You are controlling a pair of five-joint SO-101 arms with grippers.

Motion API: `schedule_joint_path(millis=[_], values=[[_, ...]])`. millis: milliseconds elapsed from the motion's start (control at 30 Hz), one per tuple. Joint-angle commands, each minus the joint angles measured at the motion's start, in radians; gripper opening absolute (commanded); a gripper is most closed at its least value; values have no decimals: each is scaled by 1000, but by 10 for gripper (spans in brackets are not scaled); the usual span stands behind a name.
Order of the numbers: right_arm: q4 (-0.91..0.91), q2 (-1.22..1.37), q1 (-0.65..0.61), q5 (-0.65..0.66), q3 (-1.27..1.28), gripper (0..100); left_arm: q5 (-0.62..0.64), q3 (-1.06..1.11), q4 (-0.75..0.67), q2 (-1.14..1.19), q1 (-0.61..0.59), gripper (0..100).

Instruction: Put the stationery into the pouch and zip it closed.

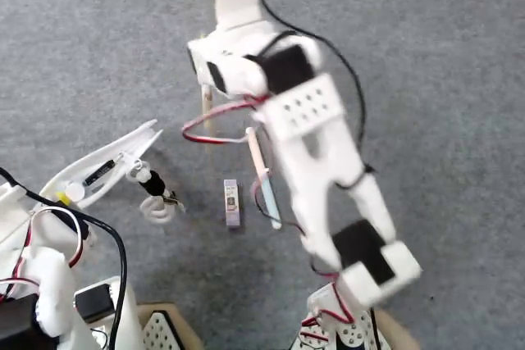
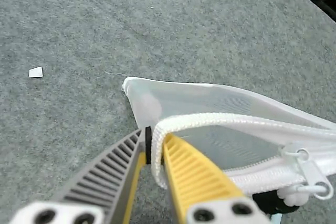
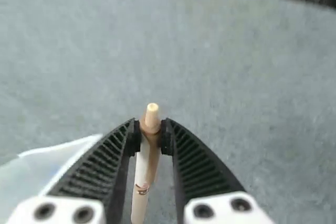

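A translucent white pouch (image 1: 107, 161) lies at the left of the grey table, its mouth open. My left gripper (image 2: 152, 153) is shut on the pouch (image 2: 220, 108) at its zip edge. The zip pull (image 2: 310, 174) hangs at the pouch's end beside a black tag (image 1: 155, 184). Over the far middle of the table, my right gripper (image 1: 205, 92) is shut on a beige pen (image 3: 151, 124), lifted off the surface. A light blue pen (image 1: 270, 201) and a small purple eraser (image 1: 232, 202) lie between the arms.
The right arm's white links (image 1: 328, 161) stretch over the light blue pen. A small white scrap (image 2: 35, 72) lies on the table beyond the pouch. Both arm bases stand at the near edge, by a brown board (image 1: 176, 325).
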Motion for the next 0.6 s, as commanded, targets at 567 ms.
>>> schedule_joint_path(millis=[567], values=[[-97,-634,-396,3,-31,12,-6,-31,-2,0,13,28]])
